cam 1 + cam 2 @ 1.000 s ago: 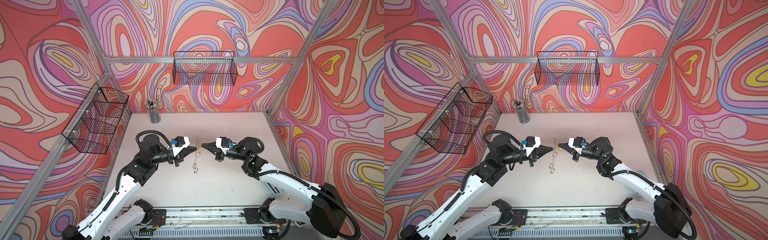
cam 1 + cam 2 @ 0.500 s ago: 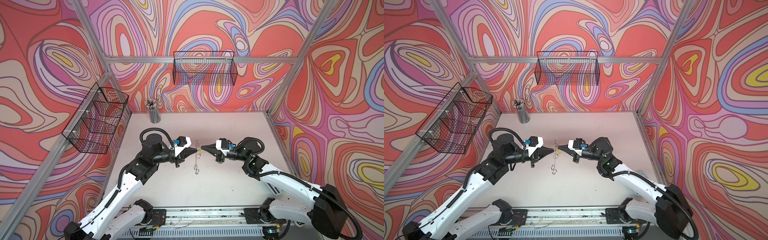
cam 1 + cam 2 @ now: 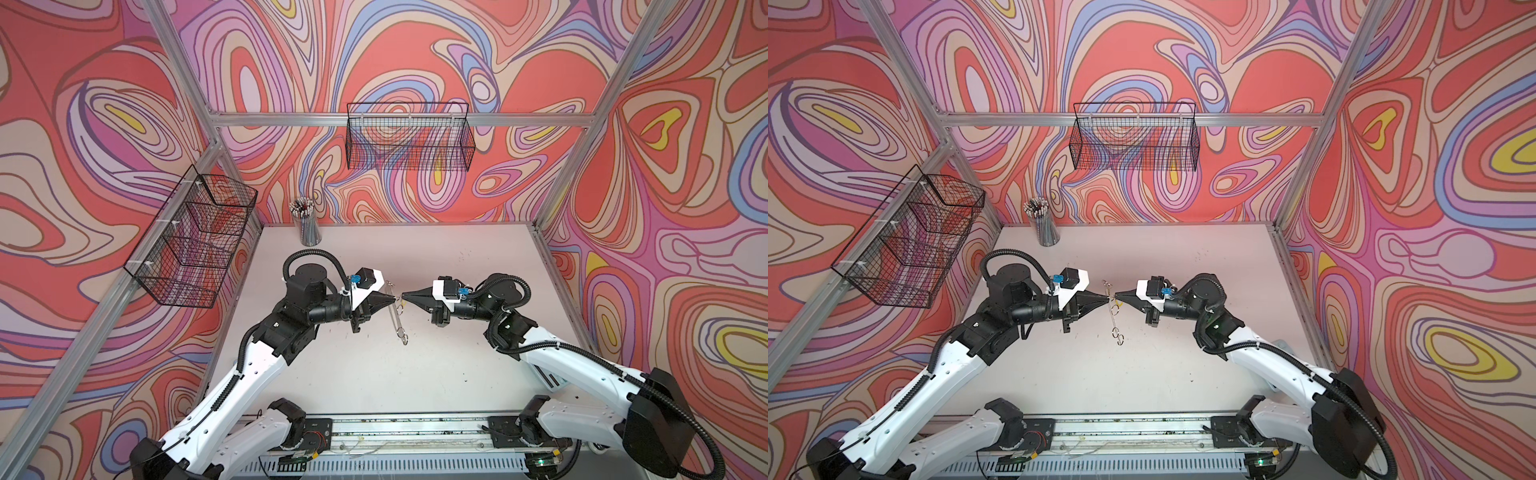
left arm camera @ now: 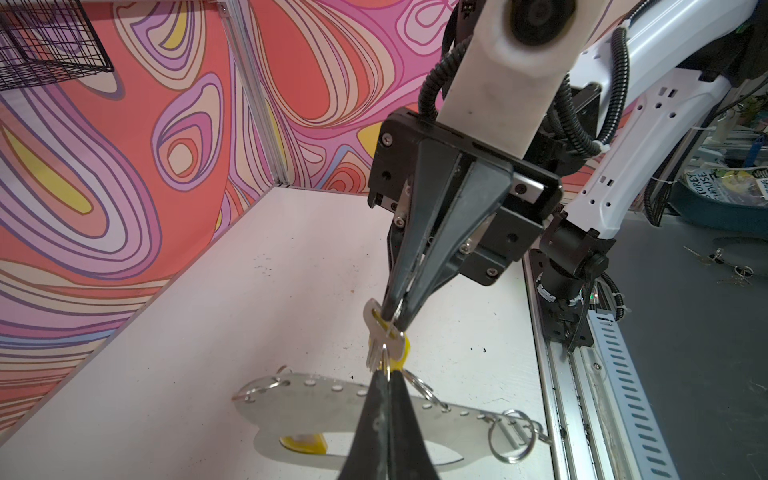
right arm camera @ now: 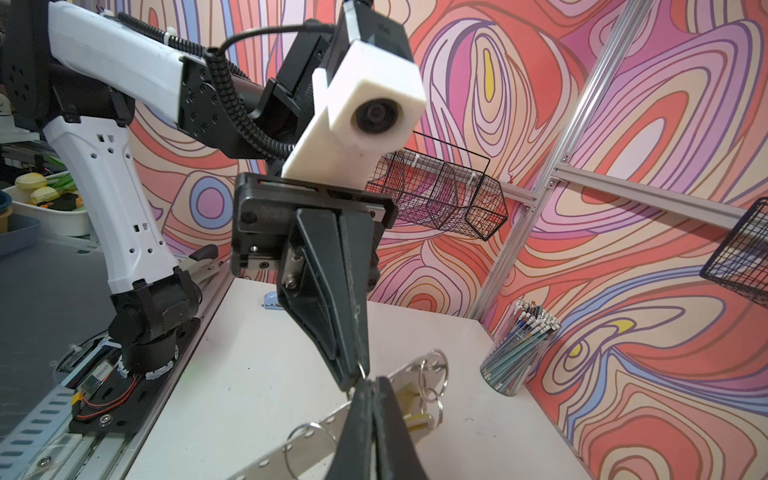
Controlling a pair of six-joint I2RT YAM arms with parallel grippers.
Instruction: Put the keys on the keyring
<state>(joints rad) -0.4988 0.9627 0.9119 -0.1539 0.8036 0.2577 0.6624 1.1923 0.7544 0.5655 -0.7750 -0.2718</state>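
Observation:
My left gripper (image 3: 392,298) and right gripper (image 3: 404,296) meet tip to tip above the table, both shut. The keyring (image 4: 316,399), a silvery plate with a row of holes and wire rings, hangs in the air under them and shows edge-on in both top views (image 3: 1113,322). In the left wrist view my left gripper (image 4: 387,372) pinches a wire ring joined to the plate. Just beyond it the silver keys (image 4: 376,338) and their yellow tag (image 4: 402,351) hang from the right gripper's tips. A second yellow tag (image 5: 415,420) hangs by the plate's far-end rings.
A cup of pencils (image 3: 306,226) stands at the table's back left. One black wire basket (image 3: 195,241) hangs on the left wall and another (image 3: 409,137) on the back wall. The arms' base rail (image 3: 395,432) runs along the front edge of the white table (image 3: 457,332).
The left gripper has edged to the right, narrowing the small gap to the right gripper. The hanging plate's lower end has swung slightly right. Both grippers stayed shut.

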